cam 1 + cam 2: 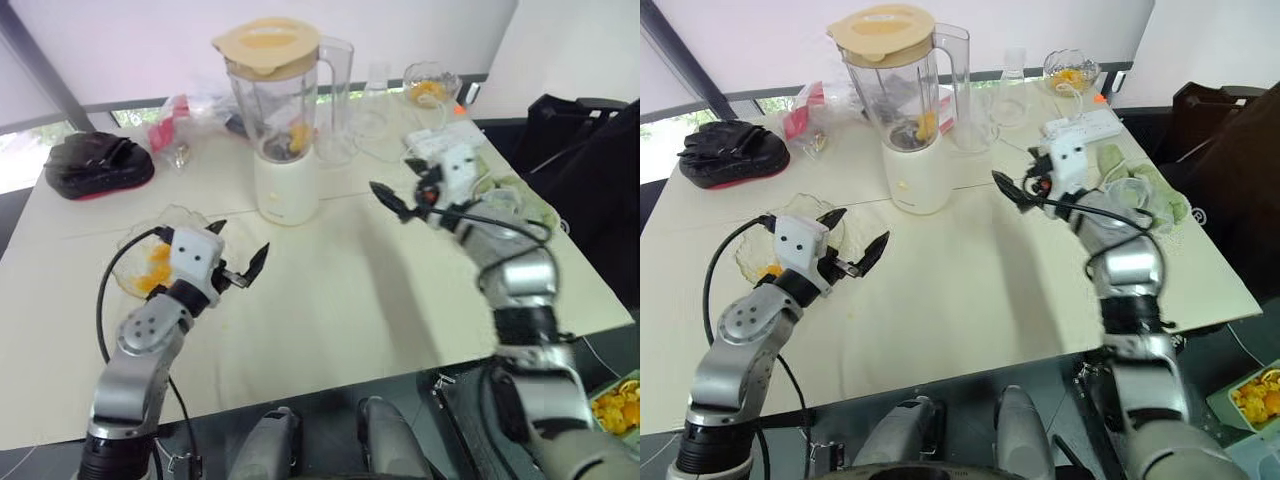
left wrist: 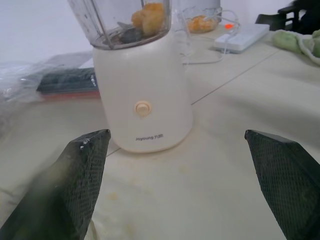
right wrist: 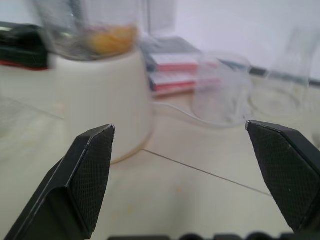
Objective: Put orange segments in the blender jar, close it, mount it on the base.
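Both claws (image 1: 238, 252) (image 1: 402, 192) wide open and empty, lidded blender jar (image 1: 275, 100) on base (image 1: 286, 187) between, glass bowl (image 1: 140, 250) beside.

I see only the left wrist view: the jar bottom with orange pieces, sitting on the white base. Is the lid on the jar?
Observer: Yes. In the head views the cream lid sits on top of the blender jar, which stands on the base.
Operator: Where is the right gripper?
Observer: The right gripper is open, in the air to the right of the base, holding nothing.
Operator: Are orange segments left outside the jar?
Observer: Yes. Some lie in the glass bowl beside the open left gripper, and more in a small glass bowl at the table's far edge.
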Action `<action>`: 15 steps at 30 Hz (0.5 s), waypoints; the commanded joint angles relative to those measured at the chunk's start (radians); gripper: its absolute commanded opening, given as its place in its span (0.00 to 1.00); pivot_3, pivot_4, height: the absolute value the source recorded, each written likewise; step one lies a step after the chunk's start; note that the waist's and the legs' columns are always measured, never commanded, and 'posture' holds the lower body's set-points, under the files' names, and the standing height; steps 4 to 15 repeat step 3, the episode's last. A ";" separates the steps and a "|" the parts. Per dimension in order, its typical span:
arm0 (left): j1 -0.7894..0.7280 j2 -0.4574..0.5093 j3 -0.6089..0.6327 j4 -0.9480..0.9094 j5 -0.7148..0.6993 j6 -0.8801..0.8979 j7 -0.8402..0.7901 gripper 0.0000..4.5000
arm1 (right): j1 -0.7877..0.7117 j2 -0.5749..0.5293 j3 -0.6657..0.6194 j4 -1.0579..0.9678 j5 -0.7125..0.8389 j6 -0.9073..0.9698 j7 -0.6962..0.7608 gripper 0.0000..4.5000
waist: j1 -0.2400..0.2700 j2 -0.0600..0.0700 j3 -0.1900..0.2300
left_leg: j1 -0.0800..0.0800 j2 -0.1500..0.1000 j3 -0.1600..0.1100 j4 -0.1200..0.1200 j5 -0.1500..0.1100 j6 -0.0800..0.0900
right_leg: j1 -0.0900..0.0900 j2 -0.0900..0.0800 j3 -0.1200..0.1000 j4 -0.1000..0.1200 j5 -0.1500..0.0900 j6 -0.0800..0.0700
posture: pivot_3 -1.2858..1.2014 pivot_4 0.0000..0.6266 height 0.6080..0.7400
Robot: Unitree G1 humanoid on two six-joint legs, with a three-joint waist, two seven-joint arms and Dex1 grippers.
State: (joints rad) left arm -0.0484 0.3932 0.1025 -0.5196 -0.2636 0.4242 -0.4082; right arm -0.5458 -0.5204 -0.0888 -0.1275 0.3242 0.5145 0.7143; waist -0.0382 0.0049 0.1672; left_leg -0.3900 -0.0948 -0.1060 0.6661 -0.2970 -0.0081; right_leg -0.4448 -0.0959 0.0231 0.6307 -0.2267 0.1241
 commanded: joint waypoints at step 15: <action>0.023 0.076 0.087 -0.106 -0.108 0.063 -0.063 1.00 | 0.125 -0.169 -0.089 -0.264 0.219 0.183 0.154 0.98 | 0.002 0.000 0.000 | 0.002 0.001 0.000 0.000 -0.001 0.001 | 0.002 0.001 0.000 0.000 0.000 0.000 | 0.52 0.24 1.00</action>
